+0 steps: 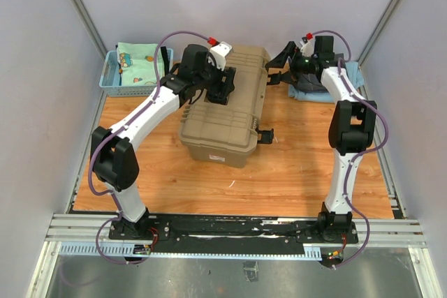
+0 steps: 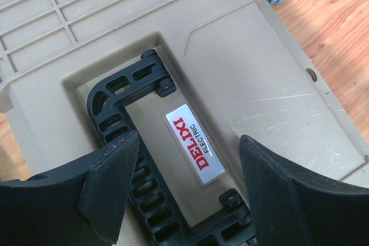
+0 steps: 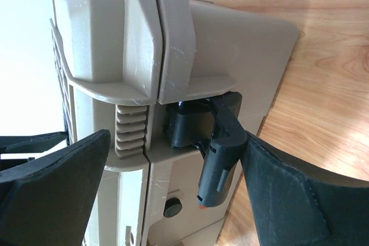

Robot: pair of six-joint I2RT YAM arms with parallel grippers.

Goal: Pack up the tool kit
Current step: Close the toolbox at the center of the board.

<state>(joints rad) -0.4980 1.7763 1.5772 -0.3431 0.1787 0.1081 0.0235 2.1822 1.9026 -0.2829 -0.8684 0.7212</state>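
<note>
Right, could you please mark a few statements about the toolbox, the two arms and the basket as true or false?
1. The toolbox has its lid down. True.
2. The left jaws are clamped on the lid handle. False: they stand open above it, holding nothing.
3. A black latch on the box's side sits between the right jaws. True.
4. The blue basket is empty. False: patterned cloth lies in it.

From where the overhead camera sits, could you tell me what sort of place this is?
Probably a robot lab work cell: plain grey partition walls enclose a wooden tabletop, two white arms are bolted to a slotted aluminium rail, and a tan plastic toolbox lies staged.
</note>
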